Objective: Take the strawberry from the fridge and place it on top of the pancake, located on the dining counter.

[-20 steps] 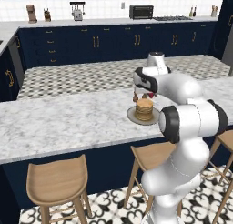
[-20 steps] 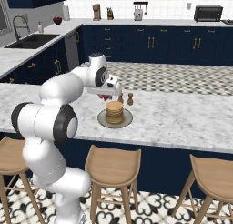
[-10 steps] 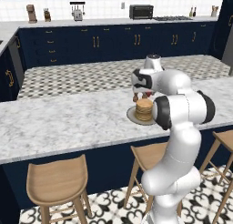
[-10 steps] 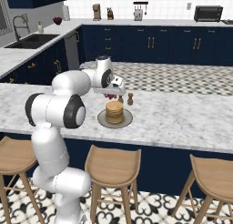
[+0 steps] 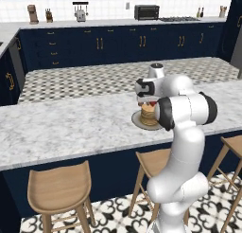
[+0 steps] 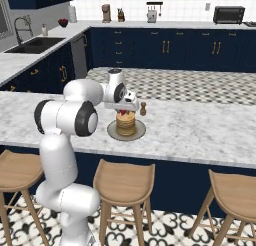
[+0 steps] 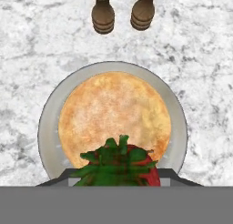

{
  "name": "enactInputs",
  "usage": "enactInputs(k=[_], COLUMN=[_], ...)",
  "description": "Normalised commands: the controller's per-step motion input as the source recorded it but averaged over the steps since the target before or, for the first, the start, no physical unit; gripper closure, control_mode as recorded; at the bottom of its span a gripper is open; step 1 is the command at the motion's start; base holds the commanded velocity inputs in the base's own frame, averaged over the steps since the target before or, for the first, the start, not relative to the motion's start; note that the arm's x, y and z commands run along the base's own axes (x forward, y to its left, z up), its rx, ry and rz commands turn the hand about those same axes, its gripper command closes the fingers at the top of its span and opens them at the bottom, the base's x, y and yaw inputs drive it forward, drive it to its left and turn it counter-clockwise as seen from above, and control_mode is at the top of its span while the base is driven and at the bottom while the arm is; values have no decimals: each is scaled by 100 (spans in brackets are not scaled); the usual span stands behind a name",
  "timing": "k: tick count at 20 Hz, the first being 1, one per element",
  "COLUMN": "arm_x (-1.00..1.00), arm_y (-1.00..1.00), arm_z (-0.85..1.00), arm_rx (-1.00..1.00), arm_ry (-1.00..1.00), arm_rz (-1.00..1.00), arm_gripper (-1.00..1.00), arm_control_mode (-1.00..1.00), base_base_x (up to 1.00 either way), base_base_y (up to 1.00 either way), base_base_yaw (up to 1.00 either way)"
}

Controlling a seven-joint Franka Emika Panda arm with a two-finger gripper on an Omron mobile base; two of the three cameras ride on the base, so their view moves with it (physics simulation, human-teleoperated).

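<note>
Strawberry (image 7: pixel 119 163) held just above the pancake (image 7: pixel 114 119)
The hand (image 6: pixel 122 110) hangs clamped on the red berry over the near edge of the golden stack, whose plate (image 7: pixel 48 123) sits on the marbled bench (image 5: pixel 71 128); 2 brown shakers (image 7: pixel 103 13) stand just beyond the plate

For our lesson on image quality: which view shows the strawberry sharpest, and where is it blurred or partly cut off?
Hand view: the strawberry is large, its leaves soft-edged, its bottom hidden by the grey gripper band; the pancake is evenly lit, without glare. Left base view: the strawberry is a tiny red blur under the gripper. Right base view: the same, a small red speck.
</note>
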Motion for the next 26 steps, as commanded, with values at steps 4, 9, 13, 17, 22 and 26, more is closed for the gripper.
enactInputs(k=[4, 9, 13, 17, 22, 26], arm_x=[0, 21, 6, 12, 5, 1], arm_y=[0, -11, -1, 0, 0, 0], arm_z=[-11, -2, -24, -35, -28, -23], arm_rx=[0, 0, 0, 0, 0, 0], arm_ry=[3, -3, 0, 0, 0, 0], arm_rz=[0, 0, 0, 0, 0, 0], arm_gripper=[100, 100, 100, 100, 100, -100], arm_control_mode=[-100, -100, -100, -100, -100, -100], base_base_x=[0, 0, 0, 0, 0, 0], base_base_y=[0, 0, 0, 0, 0, 0], base_base_yaw=[0, 0, 0, 0, 0, 0])
